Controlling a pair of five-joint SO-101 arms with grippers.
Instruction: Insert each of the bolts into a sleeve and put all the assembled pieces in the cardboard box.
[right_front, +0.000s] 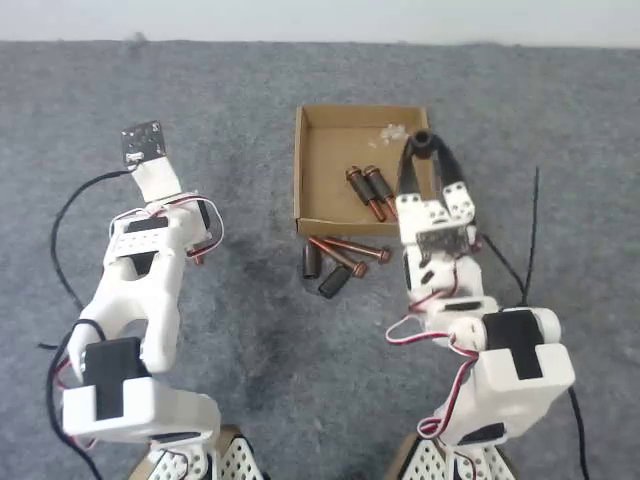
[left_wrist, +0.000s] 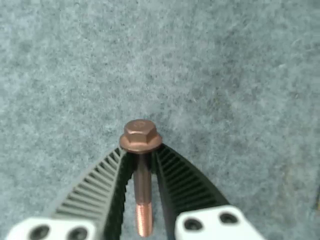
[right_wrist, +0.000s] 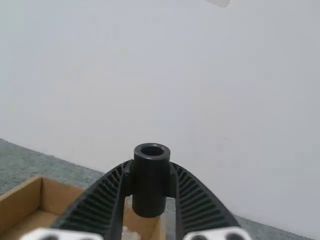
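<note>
Now the left gripper (left_wrist: 141, 157) sits at centre left of the high view, its fingers pinching a copper bolt (left_wrist: 141, 135) just under the hex head, above the grey counter (right_front: 250, 100). The right gripper (right_wrist: 150, 170) has its fingers clamped on a black sleeve (right_wrist: 151, 155), held over the right side of the cardboard box (right_front: 330, 150) at upper centre. Two assembled pieces (right_front: 366, 188) lie inside the box. Two loose bolts (right_front: 350, 250) and two spare sleeves (right_front: 334, 280) lie just below its lower edge.

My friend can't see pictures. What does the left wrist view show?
A copper-coloured hex-head metal bolt is clamped between the black ribbed fingers of the left gripper, head outward and threaded end toward the camera. Grey fuzzy table surface lies behind.
</note>
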